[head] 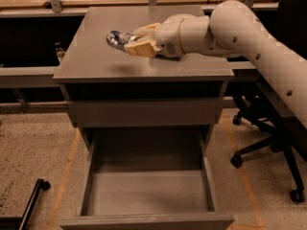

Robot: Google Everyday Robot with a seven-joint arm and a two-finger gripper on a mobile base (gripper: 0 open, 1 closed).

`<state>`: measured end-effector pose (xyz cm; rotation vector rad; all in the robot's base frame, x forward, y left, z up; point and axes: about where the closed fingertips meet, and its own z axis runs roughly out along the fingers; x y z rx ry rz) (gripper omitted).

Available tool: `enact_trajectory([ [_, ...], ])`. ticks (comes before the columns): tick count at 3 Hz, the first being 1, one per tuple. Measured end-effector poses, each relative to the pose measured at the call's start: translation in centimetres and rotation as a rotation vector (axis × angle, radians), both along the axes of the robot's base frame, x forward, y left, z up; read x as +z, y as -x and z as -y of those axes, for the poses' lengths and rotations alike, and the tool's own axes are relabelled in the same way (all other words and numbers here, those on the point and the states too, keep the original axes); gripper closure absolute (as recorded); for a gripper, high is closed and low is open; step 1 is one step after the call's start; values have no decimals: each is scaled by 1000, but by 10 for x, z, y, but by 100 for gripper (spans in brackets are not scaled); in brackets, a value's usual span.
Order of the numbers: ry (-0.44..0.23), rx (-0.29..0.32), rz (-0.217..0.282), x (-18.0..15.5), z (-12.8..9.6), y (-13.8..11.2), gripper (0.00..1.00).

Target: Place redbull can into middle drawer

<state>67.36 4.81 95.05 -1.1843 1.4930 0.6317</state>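
Observation:
My gripper (133, 43) hangs over the left middle of the grey cabinet top (91, 63). It is shut on the redbull can (116, 38), a slim silver can held tilted on its side with its shiny end pointing left. The can is clear of the top and casts a shadow on it. The middle drawer (148, 193) is pulled wide open below, at the bottom of the view, and its plain floor is bare. My arm reaches in from the right.
A shorter closed drawer front (144, 111) sits between the cabinet top and the open drawer. A black office chair (268, 143) stands on the right. A black rod (32, 199) lies on the floor at lower left. Tables run behind the cabinet.

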Motion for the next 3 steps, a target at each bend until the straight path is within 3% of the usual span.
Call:
enact_trajectory([
  [1,48,-64,-81,-15,36,44,100],
  [3,77,-56,-119,-28,31,51,100],
])
